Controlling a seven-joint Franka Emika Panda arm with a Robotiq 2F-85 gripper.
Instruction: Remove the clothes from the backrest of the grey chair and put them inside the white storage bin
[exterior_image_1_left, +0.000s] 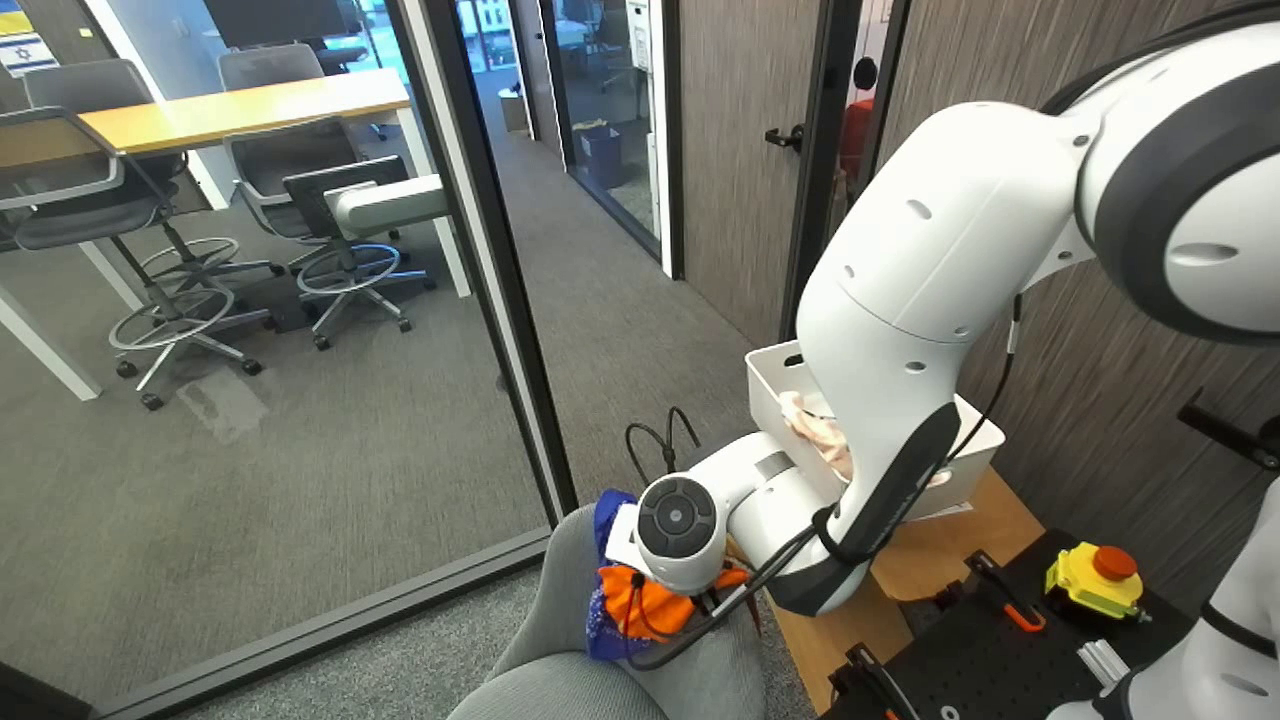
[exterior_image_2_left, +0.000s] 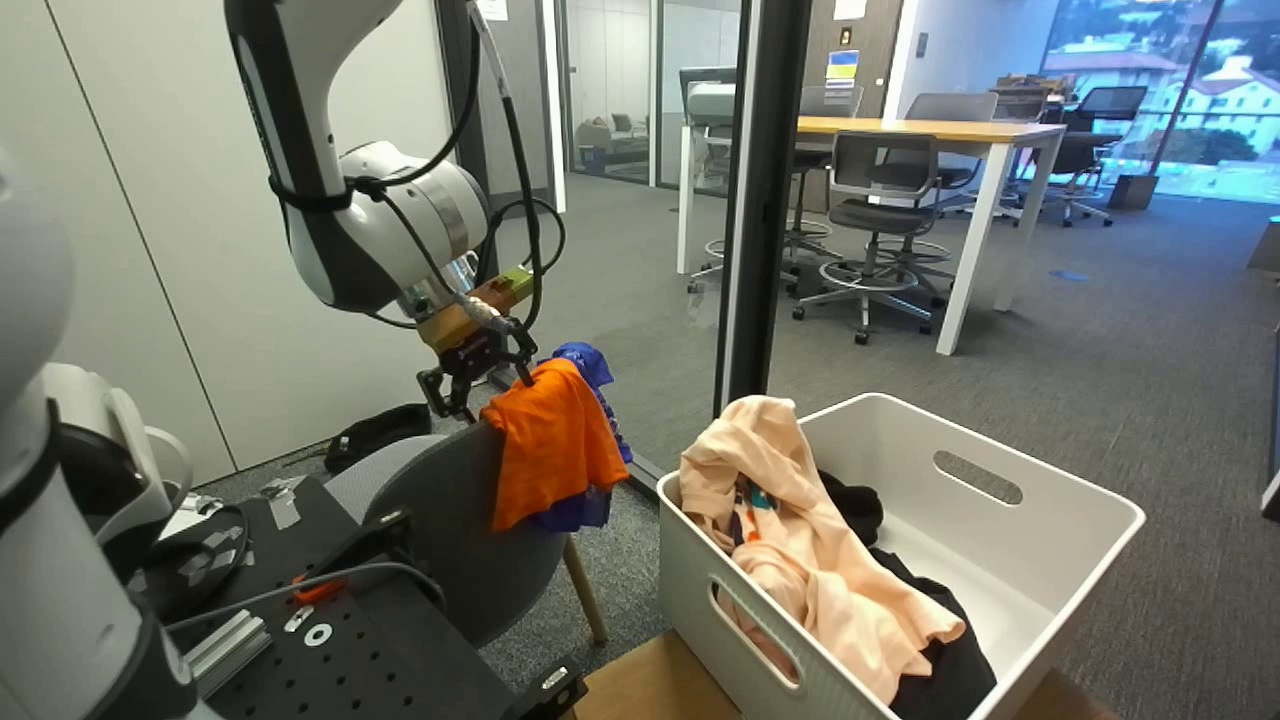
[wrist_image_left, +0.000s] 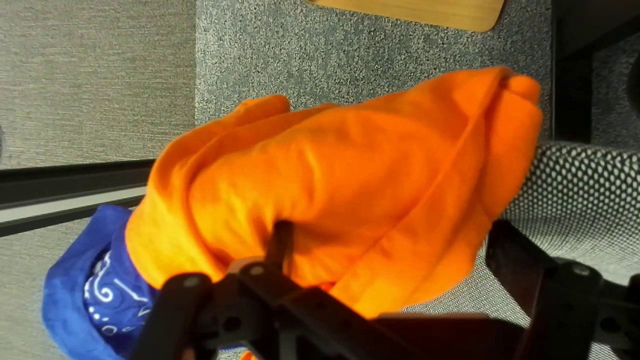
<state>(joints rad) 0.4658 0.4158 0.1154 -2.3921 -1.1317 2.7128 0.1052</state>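
An orange cloth (exterior_image_2_left: 555, 440) drapes over the backrest of the grey chair (exterior_image_2_left: 430, 545), on top of a blue patterned cloth (exterior_image_2_left: 582, 508). Both cloths also show in the wrist view, orange (wrist_image_left: 370, 150) in the middle and blue (wrist_image_left: 100, 295) at lower left. My gripper (exterior_image_2_left: 493, 393) is open at the top of the backrest. In the wrist view one finger of the gripper (wrist_image_left: 392, 229) presses into the orange cloth; the other is beside its edge, over the chair's mesh. The white bin (exterior_image_2_left: 1075, 580) holds a peach cloth (exterior_image_2_left: 800, 570) and black cloth (exterior_image_2_left: 950, 620). In an exterior view the arm hides the gripper.
The bin stands on a wooden surface (exterior_image_1_left: 925, 555) beside the chair. A black perforated board (exterior_image_2_left: 350, 670) with tools and a yellow-red emergency button (exterior_image_1_left: 1095, 580) lies near the robot base. A glass wall with a dark frame post (exterior_image_2_left: 755, 220) stands behind the chair.
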